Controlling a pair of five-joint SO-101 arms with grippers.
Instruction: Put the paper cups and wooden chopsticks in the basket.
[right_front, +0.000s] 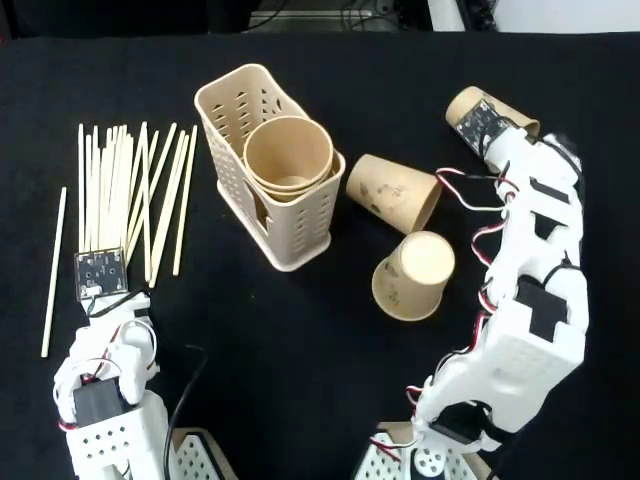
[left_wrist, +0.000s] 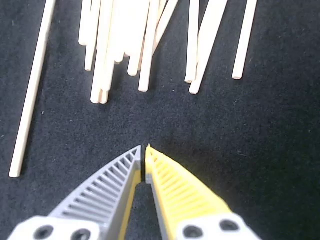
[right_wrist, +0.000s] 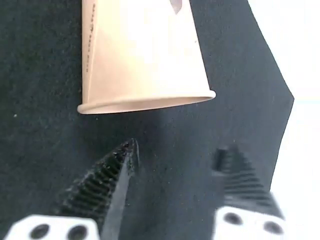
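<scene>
High view, step: the cups are being dealt with in part; nested paper cups (right_front: 288, 152) are being held by the basket (right_front: 232, 150), while three loose ones are being left out on the bench (right_front: 300, 340).
High view, basket: it is being seen standing upright near the middle, with no chopsticks inside it.
High view, loose cups: one (right_front: 392, 190) is lying on its side at 3 o'clock of the basket, another (right_front: 415, 275) at 4 o'clock, and a third (right_front: 463, 103) at 2 o'clock, partly covered by the right arm (right_front: 530, 250).
High view, chopsticks: the bundle (right_front: 120, 185) is being seen fanned out at 9 o'clock of the basket, with a stray stick (right_front: 53, 270) apart at 8 o'clock and the left arm (right_front: 100, 390) just short of their near ends.
Left wrist view, jaws: they are being held pressed together on nothing, with the chopstick ends (left_wrist: 145, 45) ahead and apart from the tips.
Left wrist view, next move: an opening and an advance onto the sticks are probably being called for.
Right wrist view, jaws: they are being held spread, with the rim of a cup (right_wrist: 145, 55) just ahead, not touched.
Right wrist view, next move: a short advance and a closing over the rim are likely being called for.
</scene>
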